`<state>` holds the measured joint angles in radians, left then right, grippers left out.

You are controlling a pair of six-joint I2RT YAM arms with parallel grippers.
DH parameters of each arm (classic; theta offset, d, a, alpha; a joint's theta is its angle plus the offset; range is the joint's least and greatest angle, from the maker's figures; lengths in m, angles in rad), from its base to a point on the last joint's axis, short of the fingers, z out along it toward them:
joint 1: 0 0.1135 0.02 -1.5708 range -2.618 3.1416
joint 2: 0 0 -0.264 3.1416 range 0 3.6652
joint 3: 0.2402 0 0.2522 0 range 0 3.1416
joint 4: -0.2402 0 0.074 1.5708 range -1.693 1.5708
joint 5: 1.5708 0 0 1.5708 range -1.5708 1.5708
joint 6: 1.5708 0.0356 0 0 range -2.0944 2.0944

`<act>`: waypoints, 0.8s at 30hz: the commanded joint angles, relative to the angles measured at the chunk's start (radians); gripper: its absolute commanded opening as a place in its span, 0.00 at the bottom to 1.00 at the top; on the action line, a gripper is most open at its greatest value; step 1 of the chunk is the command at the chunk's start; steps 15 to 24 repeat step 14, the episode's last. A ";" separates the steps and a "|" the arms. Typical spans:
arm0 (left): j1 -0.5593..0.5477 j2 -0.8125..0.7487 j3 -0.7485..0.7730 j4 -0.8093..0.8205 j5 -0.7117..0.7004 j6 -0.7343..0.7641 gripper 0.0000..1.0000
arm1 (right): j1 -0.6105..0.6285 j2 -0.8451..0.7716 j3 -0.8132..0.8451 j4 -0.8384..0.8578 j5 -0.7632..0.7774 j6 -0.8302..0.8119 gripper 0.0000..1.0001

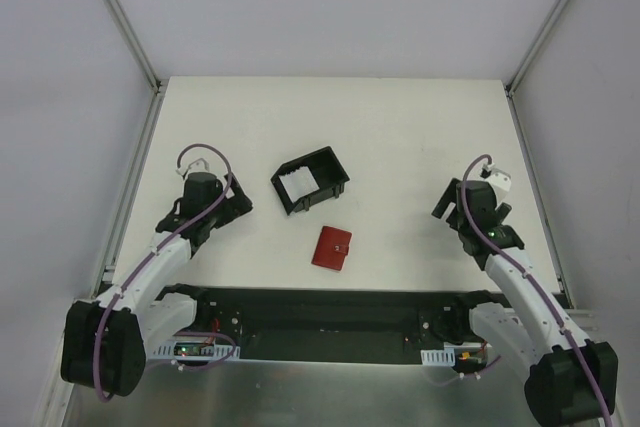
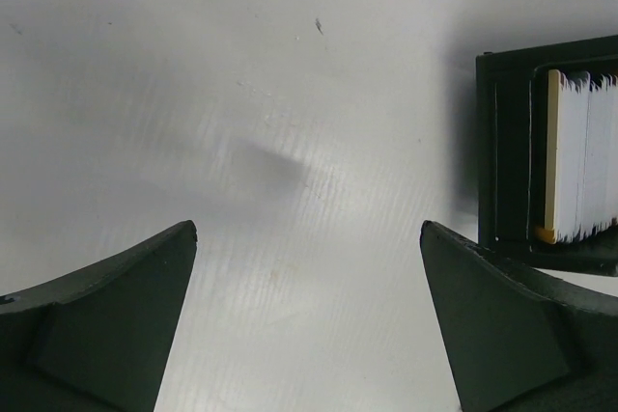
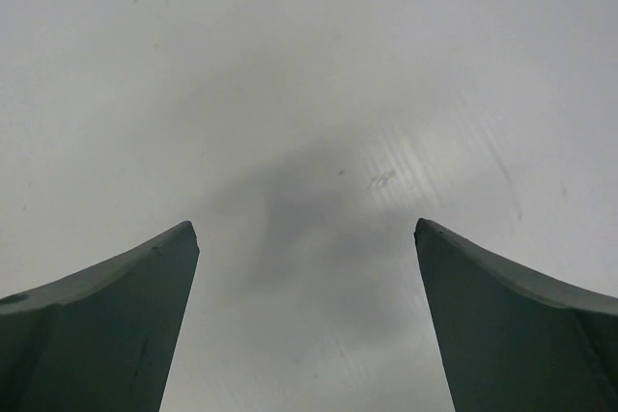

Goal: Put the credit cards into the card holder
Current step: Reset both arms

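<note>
Credit cards (image 1: pixel 296 182), thin pale white flat rectangles, stand as a tight pack inside the black open-sided plastic box (image 1: pixel 332 165) near the middle of the white table (image 1: pixel 420 137). The small red folding card holder (image 1: pixel 331 247) lies just in front of the box, apart from it, and it seems closed. I judge that each card is very light, stiff but a little springy, and smooth, so it can slip between hard fingers; the best hold is probably on the edge that is free at the open side of the box, pinching the two flat faces. The left gripper (image 2: pixel 309 229) has its fingers wide apart over bare table, with the box near its right finger. The right gripper (image 3: pixel 304 229) is also spread wide and holds nothing, well apart from both things. I cannot count the cards, the left wrist view cuts off the box, and the snap of the holder is too small to make out
</note>
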<state>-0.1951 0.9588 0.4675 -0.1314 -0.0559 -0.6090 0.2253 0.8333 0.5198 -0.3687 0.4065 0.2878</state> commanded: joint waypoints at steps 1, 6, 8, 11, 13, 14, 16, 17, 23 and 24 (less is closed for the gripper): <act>0.000 -0.038 0.040 -0.039 -0.091 0.006 0.99 | -0.006 -0.014 -0.029 0.170 0.234 -0.144 0.96; -0.001 -0.083 0.040 -0.037 -0.128 0.017 0.99 | -0.003 0.016 -0.113 0.364 0.246 -0.278 0.96; -0.001 -0.098 0.039 -0.037 -0.147 0.017 0.99 | -0.001 0.047 -0.118 0.425 0.233 -0.324 0.96; -0.001 -0.107 0.037 -0.037 -0.162 0.015 0.99 | -0.001 0.101 -0.170 0.558 0.239 -0.389 0.96; -0.001 -0.114 0.034 -0.034 -0.171 0.005 0.99 | -0.001 0.128 -0.207 0.660 0.242 -0.427 0.96; -0.001 -0.117 0.034 -0.034 -0.174 0.009 0.99 | -0.001 0.144 -0.222 0.697 0.239 -0.444 0.96; -0.001 -0.117 0.034 -0.034 -0.174 0.009 0.99 | -0.001 0.144 -0.222 0.697 0.239 -0.444 0.96; -0.001 -0.117 0.034 -0.034 -0.174 0.009 0.99 | -0.001 0.144 -0.222 0.697 0.239 -0.444 0.96; -0.001 -0.117 0.034 -0.034 -0.174 0.009 0.99 | -0.001 0.144 -0.222 0.697 0.239 -0.444 0.96; -0.001 -0.117 0.034 -0.034 -0.174 0.009 0.99 | -0.001 0.144 -0.222 0.697 0.239 -0.444 0.96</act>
